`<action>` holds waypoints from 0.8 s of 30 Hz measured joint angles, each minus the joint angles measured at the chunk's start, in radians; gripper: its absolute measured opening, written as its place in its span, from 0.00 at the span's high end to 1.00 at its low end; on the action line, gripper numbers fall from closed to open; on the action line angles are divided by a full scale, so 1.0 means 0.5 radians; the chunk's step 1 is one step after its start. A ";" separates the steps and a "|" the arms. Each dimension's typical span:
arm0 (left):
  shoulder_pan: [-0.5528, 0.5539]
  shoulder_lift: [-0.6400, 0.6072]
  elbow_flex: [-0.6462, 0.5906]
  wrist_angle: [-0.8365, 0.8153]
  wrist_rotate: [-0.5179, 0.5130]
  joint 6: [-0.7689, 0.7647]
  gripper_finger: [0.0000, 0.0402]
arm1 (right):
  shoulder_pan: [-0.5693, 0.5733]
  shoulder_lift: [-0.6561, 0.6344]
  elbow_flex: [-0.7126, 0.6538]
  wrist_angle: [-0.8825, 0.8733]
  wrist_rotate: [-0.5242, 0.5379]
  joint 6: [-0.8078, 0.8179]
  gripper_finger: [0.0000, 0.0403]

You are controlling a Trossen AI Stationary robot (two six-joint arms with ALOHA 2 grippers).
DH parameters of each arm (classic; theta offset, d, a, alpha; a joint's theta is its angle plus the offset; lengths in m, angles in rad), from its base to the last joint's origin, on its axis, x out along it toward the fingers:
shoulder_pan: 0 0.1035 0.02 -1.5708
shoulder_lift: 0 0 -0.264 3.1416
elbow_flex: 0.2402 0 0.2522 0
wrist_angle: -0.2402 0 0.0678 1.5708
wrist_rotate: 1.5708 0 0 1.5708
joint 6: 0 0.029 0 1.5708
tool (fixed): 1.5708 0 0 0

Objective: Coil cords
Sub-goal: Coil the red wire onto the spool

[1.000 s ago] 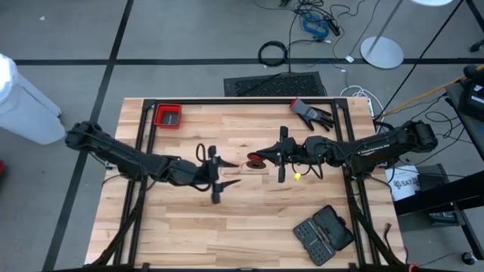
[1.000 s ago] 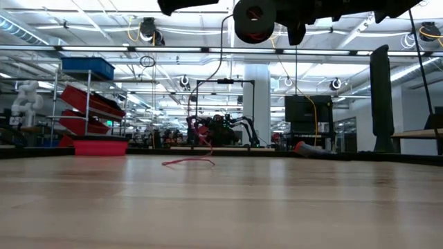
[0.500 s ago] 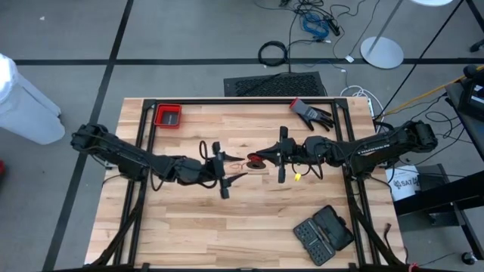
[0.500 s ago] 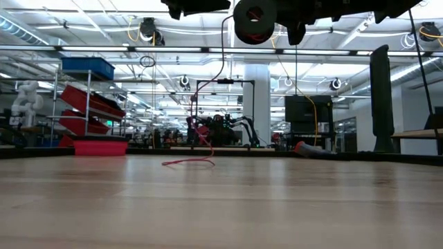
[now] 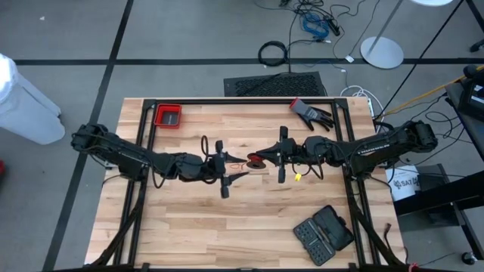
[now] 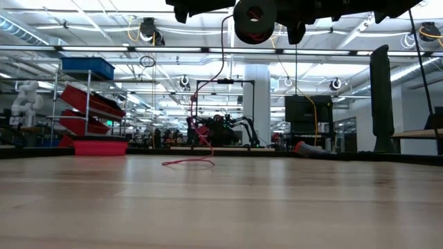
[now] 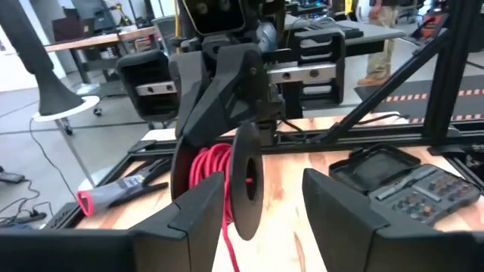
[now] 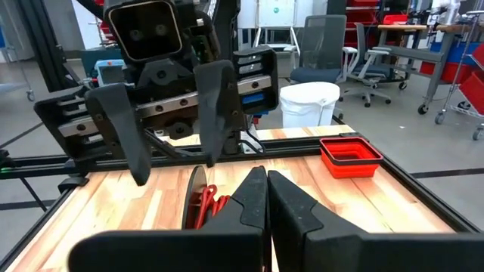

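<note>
We see the right gripper [image 5: 266,158] at table centre, fingers pressed together on the black disc [image 7: 246,181], which carries the wound red cord [image 7: 208,168]. At its nine o'clock the left gripper [image 5: 229,168] faces the disc with fingers spread, seemingly touching nothing. A loose cord end trails onto the table [image 6: 221,207].

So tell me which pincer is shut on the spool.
The right pincer: its fingers pinch the black spool of red cord. The left pincer stands open beside it.
</note>
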State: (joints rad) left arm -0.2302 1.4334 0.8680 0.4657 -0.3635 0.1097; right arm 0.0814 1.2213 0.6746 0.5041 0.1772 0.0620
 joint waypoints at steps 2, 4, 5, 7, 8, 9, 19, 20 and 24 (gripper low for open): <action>0.002 0.000 0.000 0.000 0.001 -0.001 0.55 | 0.000 0.000 0.000 0.000 0.000 0.000 1.00; 0.003 0.000 0.000 0.000 0.001 -0.001 0.55 | 0.000 0.000 0.000 0.000 0.001 0.000 1.00; 0.003 0.000 0.000 0.000 0.000 -0.001 0.56 | 0.000 0.000 0.000 0.000 0.001 0.000 1.00; 0.003 0.000 0.000 0.000 0.001 -0.001 0.56 | 0.000 0.000 0.000 0.000 0.001 0.000 1.00; 0.003 0.000 0.000 0.000 0.000 -0.001 0.56 | 0.000 0.000 0.000 0.000 0.001 0.000 1.00; 0.003 0.000 0.000 0.000 0.000 -0.001 0.56 | 0.000 0.000 0.000 -0.001 0.001 0.000 1.00; 0.059 0.083 0.001 0.018 0.064 -0.053 0.56 | 0.000 0.036 -0.003 0.000 0.002 -0.007 1.00; 0.060 0.100 0.001 0.042 0.069 -0.053 0.56 | 0.000 0.040 -0.003 0.009 0.002 -0.008 1.00; 0.061 0.129 0.001 0.106 0.067 -0.050 0.56 | 0.000 0.042 -0.003 0.004 0.002 -0.027 1.00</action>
State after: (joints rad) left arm -0.1996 1.4979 0.8684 0.5185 -0.3298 0.0845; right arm 0.0814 1.2423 0.6731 0.5061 0.1780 0.0486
